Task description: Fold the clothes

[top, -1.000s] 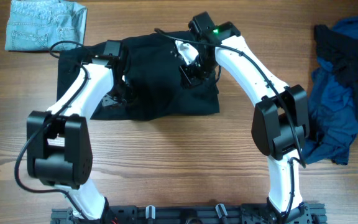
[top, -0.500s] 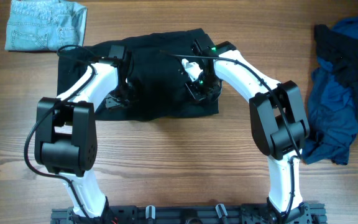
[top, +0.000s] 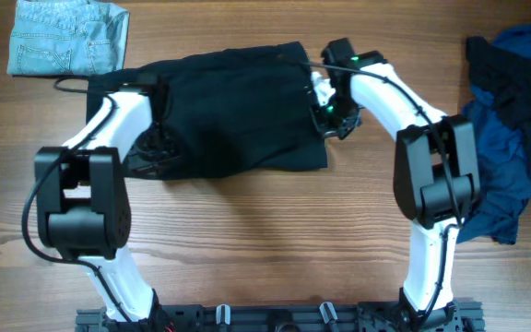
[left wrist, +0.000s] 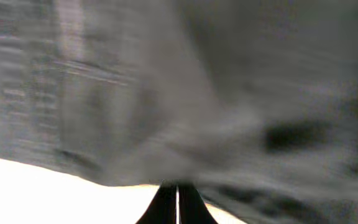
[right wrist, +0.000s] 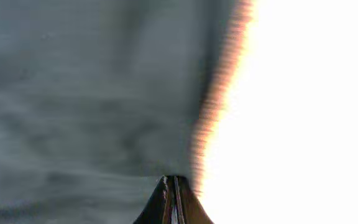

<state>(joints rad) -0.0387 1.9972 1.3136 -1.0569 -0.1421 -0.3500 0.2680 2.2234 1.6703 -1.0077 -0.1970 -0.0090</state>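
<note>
The black shorts (top: 238,111) lie flat across the upper middle of the table (top: 265,240). Their long axis runs left to right, the right end tipped slightly toward the far edge. My left pincer (left wrist: 178,186) sits on their left part, fingers together and pressing on the dark cloth. My right pincer (right wrist: 171,180) is at their right edge, also closed but not gripping the fabric where it meets the bright tabletop. Both wrist views are blurred.

I count one pair of black shorts, one light-blue denim garment (top: 67,37) at the far left corner, and one heap of blue and navy cloth (top: 505,138) on the right. I cannot count the pieces in the heap.
</note>
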